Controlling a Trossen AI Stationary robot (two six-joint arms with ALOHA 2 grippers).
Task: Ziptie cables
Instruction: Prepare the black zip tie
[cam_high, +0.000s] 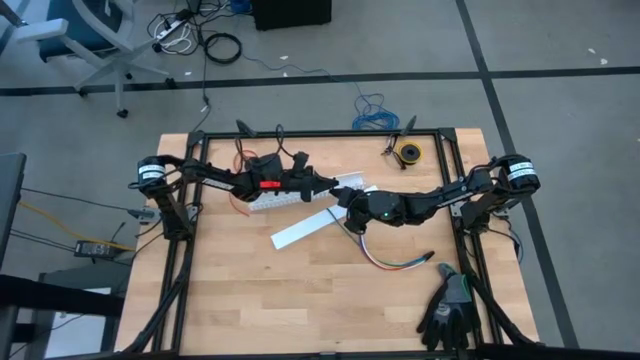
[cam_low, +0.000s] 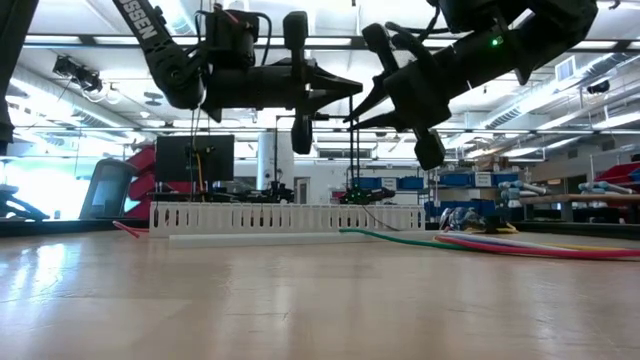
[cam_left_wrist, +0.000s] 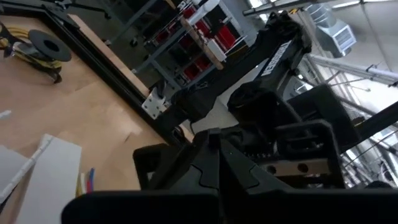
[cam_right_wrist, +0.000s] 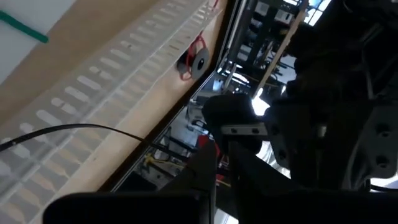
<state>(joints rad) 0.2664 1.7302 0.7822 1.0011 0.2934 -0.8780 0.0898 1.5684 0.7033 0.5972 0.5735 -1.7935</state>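
The cables (cam_high: 395, 263), thin multicoloured wires, lie curved on the table toward its near right; the low view shows the cables (cam_low: 520, 243) resting flat. My left gripper (cam_high: 333, 184) and right gripper (cam_high: 347, 200) meet tip to tip above the table's middle, well clear of the wood, by the white slotted channel (cam_high: 290, 197). Both look shut. In the right wrist view the ziptie (cam_right_wrist: 81, 127), a thin dark strip, arcs over the channel (cam_right_wrist: 93, 93) toward my right gripper (cam_right_wrist: 208, 177). In its own wrist view my left gripper (cam_left_wrist: 214, 163) points at the right arm's hand. My left gripper is shut close to the right one's fingertips; I cannot tell whether it touches the ziptie. My right gripper seems to pinch the ziptie's one end (cam_right_wrist: 186, 160) between its two fingers. The strip bows away from the fingers, lifted clear of the table. The very spot of contact is too dark to make out.
A white flat strip (cam_high: 305, 228) lies slantwise near the table's middle. A spool (cam_high: 407, 154) of wire sits at the far right, and black gloves (cam_high: 450, 310) lie at the near right corner. A black frame (cam_high: 320, 133) runs round the table's edges.
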